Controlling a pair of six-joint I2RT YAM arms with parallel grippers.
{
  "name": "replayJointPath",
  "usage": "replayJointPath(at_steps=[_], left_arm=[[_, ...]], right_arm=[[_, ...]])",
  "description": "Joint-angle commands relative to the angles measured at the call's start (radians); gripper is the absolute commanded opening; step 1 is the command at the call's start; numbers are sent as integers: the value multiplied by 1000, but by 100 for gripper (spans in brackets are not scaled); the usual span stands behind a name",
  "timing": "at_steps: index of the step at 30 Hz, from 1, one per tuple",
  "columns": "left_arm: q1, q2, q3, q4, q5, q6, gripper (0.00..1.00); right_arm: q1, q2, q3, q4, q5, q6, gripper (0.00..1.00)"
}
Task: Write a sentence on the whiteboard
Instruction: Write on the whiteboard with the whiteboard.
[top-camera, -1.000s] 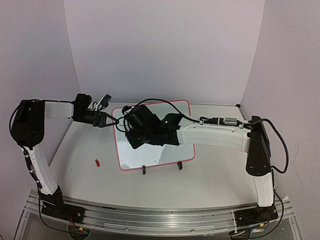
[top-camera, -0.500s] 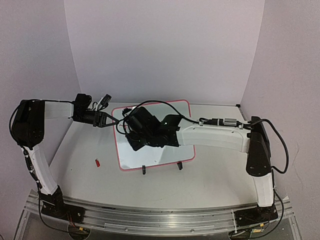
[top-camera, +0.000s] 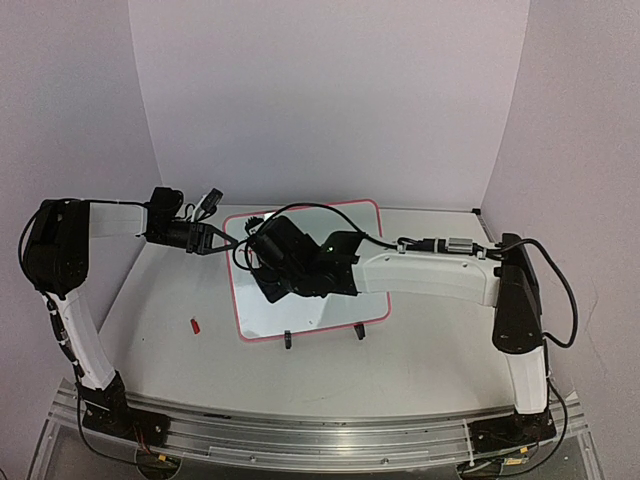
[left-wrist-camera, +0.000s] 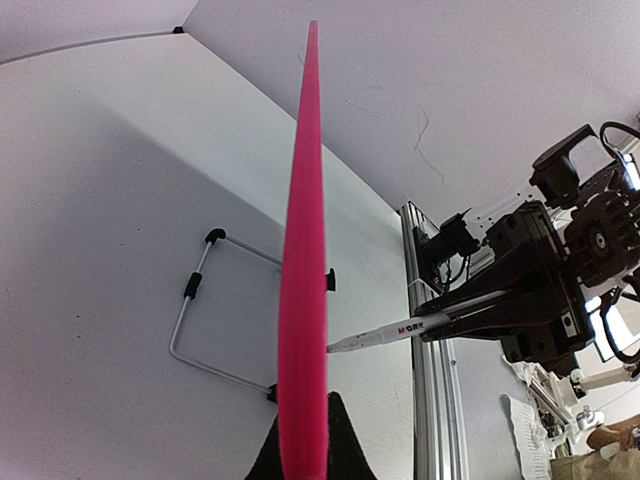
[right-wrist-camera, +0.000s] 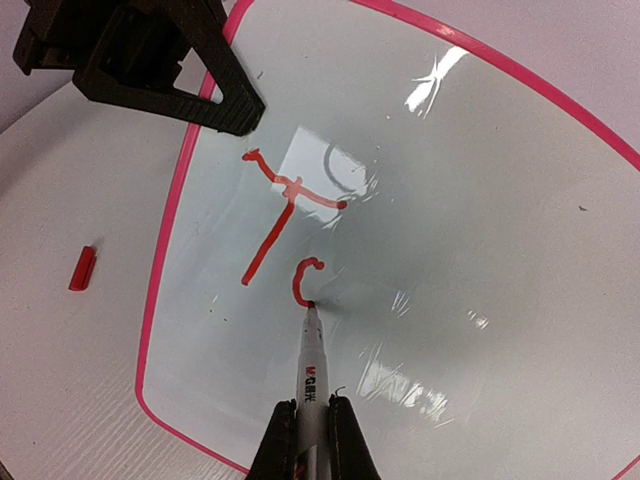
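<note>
The whiteboard (top-camera: 316, 304), glossy white in a pink frame, stands tilted at the table's middle. My left gripper (top-camera: 222, 243) is shut on its left edge; in the left wrist view that pink edge (left-wrist-camera: 305, 250) runs up from between its fingers (left-wrist-camera: 303, 420). My right gripper (right-wrist-camera: 311, 408) is shut on a white marker (right-wrist-camera: 311, 365) and hangs over the board's left half (top-camera: 262, 262). The marker's red tip touches the whiteboard (right-wrist-camera: 480, 200) at the lower end of a small red curve (right-wrist-camera: 301, 280). A red "T" (right-wrist-camera: 280, 215) stands above and to the left of that curve. From the side the marker (left-wrist-camera: 400, 330) points at the board.
A small red cap (top-camera: 195, 325) lies on the table left of the board, also in the right wrist view (right-wrist-camera: 82, 268). Two black clip feet (top-camera: 288, 340) (top-camera: 360, 332) sit at the board's near edge. A wire stand (left-wrist-camera: 190, 320) props it from behind. Walls enclose three sides.
The right gripper with the marker has shifted very slightly over the board. The left arm and the board have not moved.
</note>
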Motion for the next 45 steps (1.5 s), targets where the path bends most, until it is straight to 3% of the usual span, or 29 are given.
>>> replayJointPath(at_steps=[1, 28, 45], left_arm=[[-30, 20, 11, -26, -56, 98, 0], [-30, 23, 17, -35, -52, 103, 0], [-30, 19, 10, -35, -49, 104, 0]], right_arm=[[-19, -15, 20, -32, 83, -17, 0], [-19, 45, 99, -22, -24, -17, 0], [-19, 69, 127, -23, -11, 5, 0]])
